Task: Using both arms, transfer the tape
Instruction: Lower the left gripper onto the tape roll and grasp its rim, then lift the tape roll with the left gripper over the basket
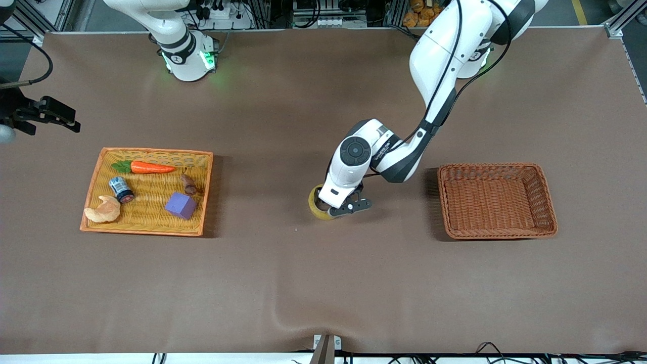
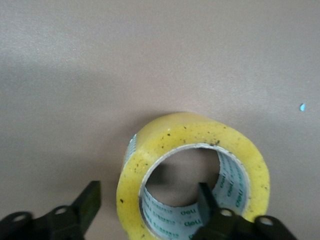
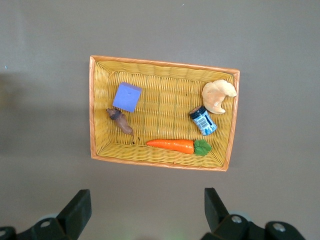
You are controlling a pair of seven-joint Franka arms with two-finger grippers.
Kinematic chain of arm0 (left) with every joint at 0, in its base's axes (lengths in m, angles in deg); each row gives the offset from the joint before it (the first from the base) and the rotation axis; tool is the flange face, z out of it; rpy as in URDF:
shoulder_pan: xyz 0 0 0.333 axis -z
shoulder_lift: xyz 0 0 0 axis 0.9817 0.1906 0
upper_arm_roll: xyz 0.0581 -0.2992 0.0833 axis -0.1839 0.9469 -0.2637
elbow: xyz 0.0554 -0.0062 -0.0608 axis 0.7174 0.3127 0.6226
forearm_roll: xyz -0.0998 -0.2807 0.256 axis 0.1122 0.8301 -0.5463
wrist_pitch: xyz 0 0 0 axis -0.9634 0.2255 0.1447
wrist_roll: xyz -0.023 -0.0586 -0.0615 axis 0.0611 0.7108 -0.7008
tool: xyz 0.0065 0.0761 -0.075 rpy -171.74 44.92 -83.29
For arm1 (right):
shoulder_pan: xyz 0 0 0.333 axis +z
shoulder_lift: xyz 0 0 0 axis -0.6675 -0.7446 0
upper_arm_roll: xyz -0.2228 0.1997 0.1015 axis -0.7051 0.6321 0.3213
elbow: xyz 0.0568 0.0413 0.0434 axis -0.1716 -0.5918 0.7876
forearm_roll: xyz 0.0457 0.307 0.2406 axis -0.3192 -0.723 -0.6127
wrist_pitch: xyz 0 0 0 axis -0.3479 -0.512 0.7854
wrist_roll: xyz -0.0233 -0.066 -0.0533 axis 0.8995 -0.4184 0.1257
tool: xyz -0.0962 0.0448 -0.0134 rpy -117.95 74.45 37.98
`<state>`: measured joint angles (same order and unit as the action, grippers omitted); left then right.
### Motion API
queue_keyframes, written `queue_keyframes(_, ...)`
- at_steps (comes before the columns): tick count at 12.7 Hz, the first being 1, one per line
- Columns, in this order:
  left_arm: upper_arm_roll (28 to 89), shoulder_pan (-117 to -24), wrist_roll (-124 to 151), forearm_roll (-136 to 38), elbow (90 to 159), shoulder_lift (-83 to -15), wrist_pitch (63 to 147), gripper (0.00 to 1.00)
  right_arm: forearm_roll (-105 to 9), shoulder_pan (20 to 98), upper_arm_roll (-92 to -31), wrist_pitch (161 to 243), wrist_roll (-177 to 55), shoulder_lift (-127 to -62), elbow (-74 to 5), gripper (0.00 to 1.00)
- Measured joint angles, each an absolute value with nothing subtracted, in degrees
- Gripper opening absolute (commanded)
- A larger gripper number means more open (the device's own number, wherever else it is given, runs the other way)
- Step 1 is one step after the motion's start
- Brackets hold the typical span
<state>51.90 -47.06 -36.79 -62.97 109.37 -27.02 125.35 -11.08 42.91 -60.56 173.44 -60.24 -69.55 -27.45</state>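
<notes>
Partly hidden tape under left gripper

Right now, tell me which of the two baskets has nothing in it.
The darker brown wicker basket at the left arm's end of the table. The yellow basket holds a carrot, can, croissant and purple block.

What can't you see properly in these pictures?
- Front view: most of the tape is hidden under the left hand.
- Left wrist view: the tape's lower part is cut off by the edge.
- Front view: the right hand sits at the edge, its arm out of view.
</notes>
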Motion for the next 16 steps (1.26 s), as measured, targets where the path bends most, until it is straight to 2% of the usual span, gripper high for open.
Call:
queue_keyframes(6, 51.23, -48.22, -36.35, -63.00, 108.41, -27.05, 125.27, 0.00, -10.92, 42.88, -60.67, 173.55, -60.17, -69.54, -26.39, 1.00)
queue_keyframes(8, 51.20, -49.44, -36.35, -63.00, 107.56, -28.58, 122.25, 0.00, -10.91, 42.88, -60.67, 173.50, -60.17, -69.55, -26.39, 1.00)
queue_keyframes(13, 50.92, -57.06, -29.71, -63.36, 108.65, -42.10, 106.29, 0.00, -10.90, 42.87, -60.70, 173.62, -60.19, -69.56, -25.41, 1.00)
queue_keyframes(16, 50.73, -67.12, -14.60, -63.48, 116.35, -49.14, 102.68, 0.00, -10.91, 42.86, -60.72, 173.53, -60.20, -69.57, -25.08, 1.00)
